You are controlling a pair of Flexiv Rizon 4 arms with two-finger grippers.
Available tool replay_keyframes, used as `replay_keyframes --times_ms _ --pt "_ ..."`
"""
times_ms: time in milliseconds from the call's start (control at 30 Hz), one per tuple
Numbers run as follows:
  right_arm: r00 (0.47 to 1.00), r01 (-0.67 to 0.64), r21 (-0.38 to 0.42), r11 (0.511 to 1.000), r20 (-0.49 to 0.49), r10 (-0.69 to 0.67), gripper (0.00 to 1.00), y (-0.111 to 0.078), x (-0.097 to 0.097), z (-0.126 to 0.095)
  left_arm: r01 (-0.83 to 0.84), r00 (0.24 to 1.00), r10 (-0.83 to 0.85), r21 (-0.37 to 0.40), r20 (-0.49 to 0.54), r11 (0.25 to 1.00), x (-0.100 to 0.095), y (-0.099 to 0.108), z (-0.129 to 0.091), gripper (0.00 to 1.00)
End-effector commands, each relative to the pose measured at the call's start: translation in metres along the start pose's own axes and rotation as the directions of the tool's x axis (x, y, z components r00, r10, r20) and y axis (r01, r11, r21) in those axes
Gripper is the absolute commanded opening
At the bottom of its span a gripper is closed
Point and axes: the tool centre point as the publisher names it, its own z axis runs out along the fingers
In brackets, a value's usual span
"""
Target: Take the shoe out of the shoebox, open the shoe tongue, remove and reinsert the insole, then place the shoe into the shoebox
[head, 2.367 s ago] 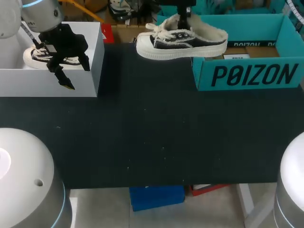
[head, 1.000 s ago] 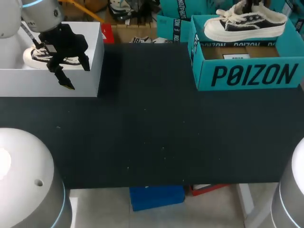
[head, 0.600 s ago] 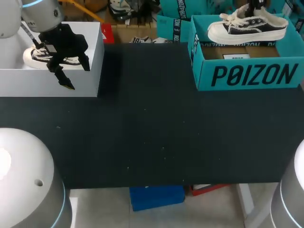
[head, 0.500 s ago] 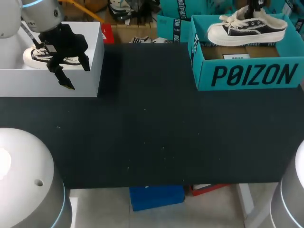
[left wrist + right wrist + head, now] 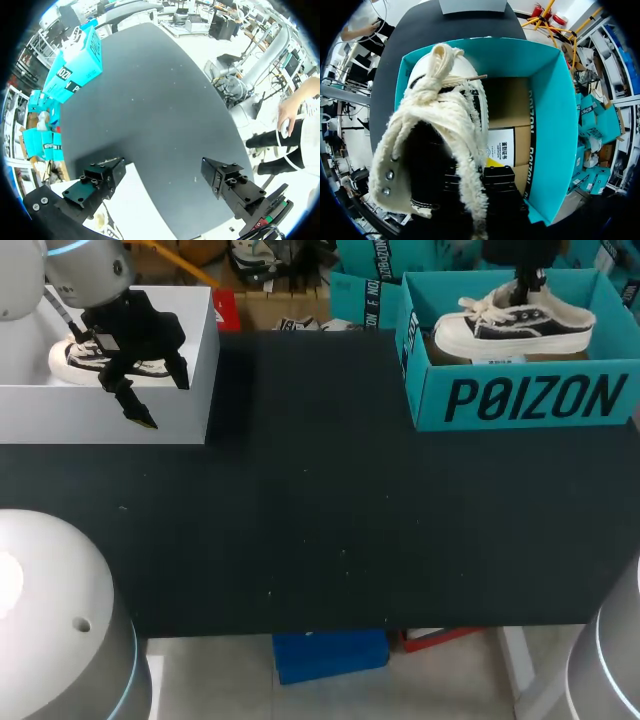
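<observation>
Lowered since half a second ago, the black-and-cream shoe (image 5: 515,325) now has its sole behind the front wall of the teal shoebox (image 5: 520,400) at the upper right of the frame, toe toward the box's left wall. The right gripper (image 5: 527,285) drops in from the top edge, clamped on the shoe's fleecy collar. The right wrist view shows its dark fingers (image 5: 497,177) at that collar, with the shoebox walls (image 5: 547,125) close around the shoe. Whether the sole touches the box floor cannot be told.

At the upper left the left gripper (image 5: 160,400) has not moved. It hangs over the front corner of a white box (image 5: 110,415), angled downward, its fingers spread wide (image 5: 162,172) and holding nothing.

A broad stretch of dark worktop (image 5: 320,520) separates the two boxes and runs to the near edge. In all there are two boxes and two shoes, the second shoe (image 5: 75,358) lying inside the white box.
</observation>
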Motion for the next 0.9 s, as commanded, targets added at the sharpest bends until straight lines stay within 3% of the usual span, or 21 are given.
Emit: replay_keyframes --times_ms 33,900 --pt "1.000 -0.007 -0.003 1.000 -0.002 0.007 0.00 0.000 -0.004 0.016 0.001 1.000 -0.001 -0.003 0.000 1.000 0.001 0.000 0.000 1.00" --pt "0.998 -0.053 -0.024 0.998 -0.033 0.053 0.00 0.000 0.003 0.082 0.001 1.000 -0.001 -0.003 0.000 1.000 0.001 0.000 0.000 1.00"
